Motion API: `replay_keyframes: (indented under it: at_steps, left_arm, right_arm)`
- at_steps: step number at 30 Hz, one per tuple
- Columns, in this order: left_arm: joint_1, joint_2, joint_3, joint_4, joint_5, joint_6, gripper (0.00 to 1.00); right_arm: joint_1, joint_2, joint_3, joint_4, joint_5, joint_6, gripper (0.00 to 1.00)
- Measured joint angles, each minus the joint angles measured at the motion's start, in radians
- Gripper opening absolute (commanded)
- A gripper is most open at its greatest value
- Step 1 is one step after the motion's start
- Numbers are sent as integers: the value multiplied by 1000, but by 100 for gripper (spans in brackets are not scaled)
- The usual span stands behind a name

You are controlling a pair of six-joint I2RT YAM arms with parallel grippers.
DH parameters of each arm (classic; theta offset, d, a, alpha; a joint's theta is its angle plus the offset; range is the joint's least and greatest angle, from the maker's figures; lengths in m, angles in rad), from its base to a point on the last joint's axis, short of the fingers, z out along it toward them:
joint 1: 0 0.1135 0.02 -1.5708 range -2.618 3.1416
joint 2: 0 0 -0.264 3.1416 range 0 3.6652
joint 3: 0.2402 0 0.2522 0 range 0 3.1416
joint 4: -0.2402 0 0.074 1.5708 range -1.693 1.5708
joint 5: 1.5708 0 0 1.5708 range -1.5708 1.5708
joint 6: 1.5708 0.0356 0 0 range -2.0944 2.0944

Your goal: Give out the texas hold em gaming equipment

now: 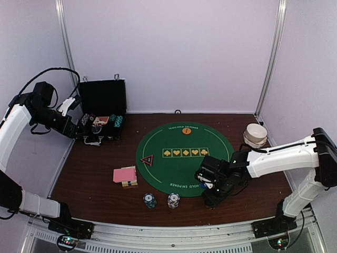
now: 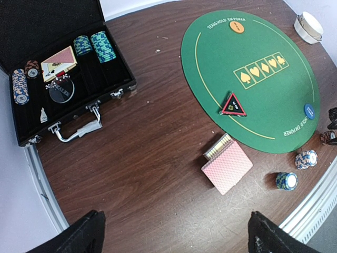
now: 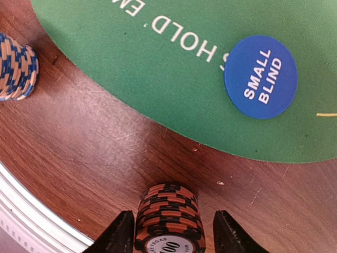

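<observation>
Two stacks stand side by side on the bare counter (image 1: 95, 184), just off the near edge of the green poker mat (image 1: 210, 142). They are the teal chip stack (image 1: 149, 200) and the white-blue chip stack (image 1: 173, 200), apparently set out as players' stakes. A third, the red-black chip stack (image 3: 167, 203), appears to rest on the wood further right, near the blue SMALL BLIND disc (image 3: 260, 76) on the mat's near right rim.

The right pincer (image 3: 174, 216) straddles this stack at about half width. One finger seems to lie against the chips and the other shows a sliver of gap, so I judge the stack is not clamped.

The pink-backed card deck (image 1: 125, 174) lies just left of the mat. The black-red triangle marker (image 1: 147, 159) sits on the mat's left part and the orange disc (image 1: 186, 130) at its far edge, likely as dealing positions.

The left pincer (image 2: 175, 216) is wide and empty, raised by the open black hard case (image 2: 113, 79) at far left. More chips and cards are in the case, probably the next supply.
</observation>
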Motion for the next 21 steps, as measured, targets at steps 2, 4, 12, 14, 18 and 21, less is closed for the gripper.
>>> replay_keyframes:
  at_steps: [2,4,12,14,18,21]
  left_arm:
    - [0,0,0,-2,0,0,98]
    - [0,0,0,-2,0,0,98]
    - [0,0,0,-3,0,4,98]
    - [0,0,0,-3,0,6,98]
    - [0,0,0,-3,0,11,97]
    - [0,0,0,-3,0,12,98]
  right_arm:
    - [2,0,0,0,0,-3,48]
    - [3,0,0,0,0,-3,46]
    - [3,0,1,-1,0,-2,33]
    - [3,0,3,-4,0,-2,30]
    - [3,0,22,-40,1,-6,22]
    - [3,0,58,-68,5,-8,20]
